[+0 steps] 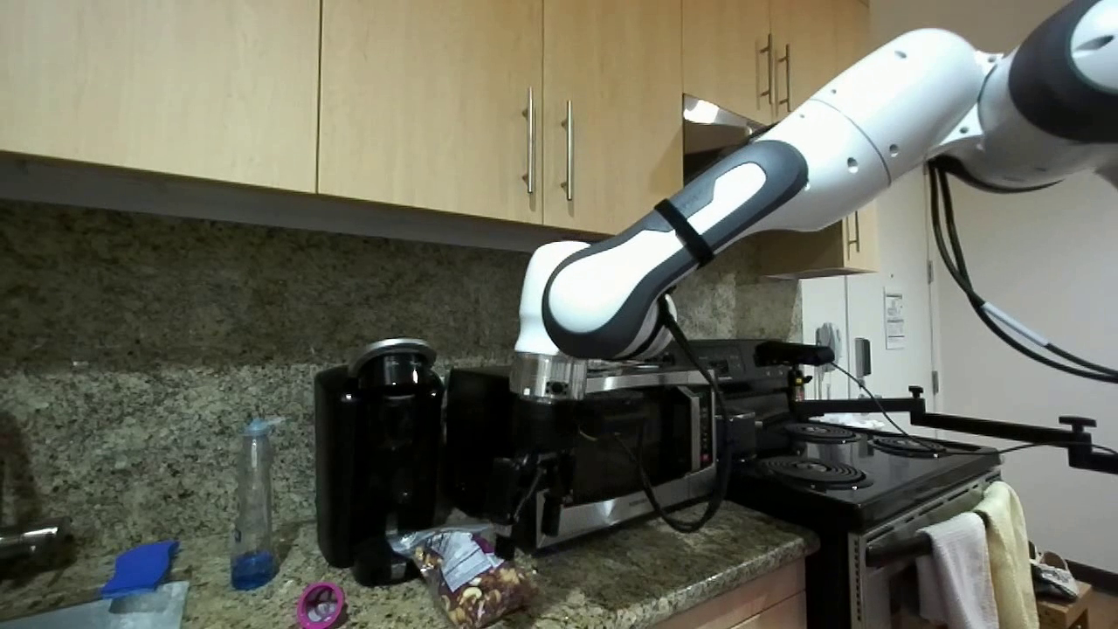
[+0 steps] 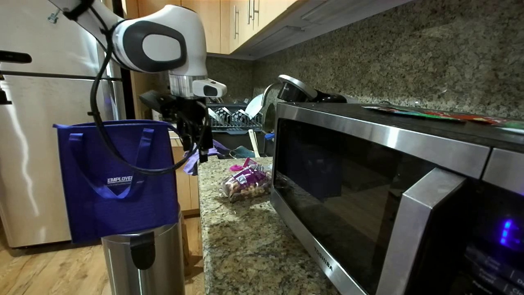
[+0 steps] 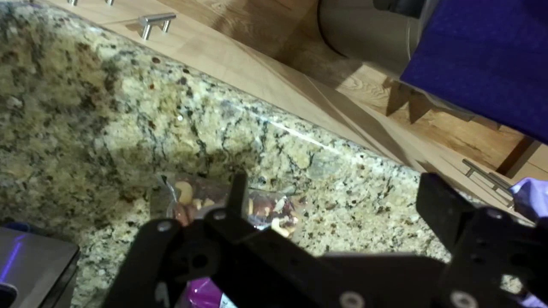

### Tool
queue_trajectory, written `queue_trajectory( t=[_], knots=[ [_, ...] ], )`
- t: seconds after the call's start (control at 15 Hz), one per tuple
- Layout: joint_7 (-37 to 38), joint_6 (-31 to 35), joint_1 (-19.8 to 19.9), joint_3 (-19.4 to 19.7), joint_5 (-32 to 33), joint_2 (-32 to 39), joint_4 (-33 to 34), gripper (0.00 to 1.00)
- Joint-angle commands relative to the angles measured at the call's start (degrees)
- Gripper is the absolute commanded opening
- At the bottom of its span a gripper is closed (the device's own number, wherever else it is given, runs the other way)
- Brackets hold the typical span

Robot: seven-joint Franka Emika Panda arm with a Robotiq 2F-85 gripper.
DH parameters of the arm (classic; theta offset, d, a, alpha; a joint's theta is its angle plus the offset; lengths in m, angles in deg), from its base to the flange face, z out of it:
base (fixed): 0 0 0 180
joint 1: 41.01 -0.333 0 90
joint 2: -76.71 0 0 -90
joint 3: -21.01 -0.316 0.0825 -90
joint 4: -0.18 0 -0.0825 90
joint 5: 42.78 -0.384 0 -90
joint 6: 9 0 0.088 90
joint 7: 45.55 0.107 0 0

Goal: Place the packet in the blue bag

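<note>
The end effector [image 3: 336, 190] hung pointing down over the surface [image 2: 245, 241], its jaws spread wide apart. The packet [image 1: 479, 581], clear with purple print and nuts [image 1: 472, 596] showing through, lay on the surface near it; in the wrist view one jaw crossed in front of the packet. In an exterior view the packet lay in front of the coffee maker [image 1: 384, 463], with the pink ring [image 1: 321, 604] between it and the bottle [image 1: 253, 524]. The microwave [image 2: 352, 188] stood close to the packet; whether the two touched, I could not tell. The blue bag [image 2: 118, 209] stood upright over the bin [image 2: 159, 266], off the surface, its handle hanging down the front and the fridge [image 2: 28, 143] behind it.
</note>
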Motion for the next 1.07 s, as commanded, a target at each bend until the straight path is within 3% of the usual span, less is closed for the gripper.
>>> queue_trajectory(
  t=[0.0,0.47,1.0],
  knots=[
    [6.66,1.25,-0.97,0.42,5.35,6.25,8.05,1.0],
    [11.68,-2.63,-0.17,2.97,6.34,14.8,21.17,1.0],
    [11.77,-9.5,1.59,5.05,5.25,20.11,25.6,1.0]
  ],
)
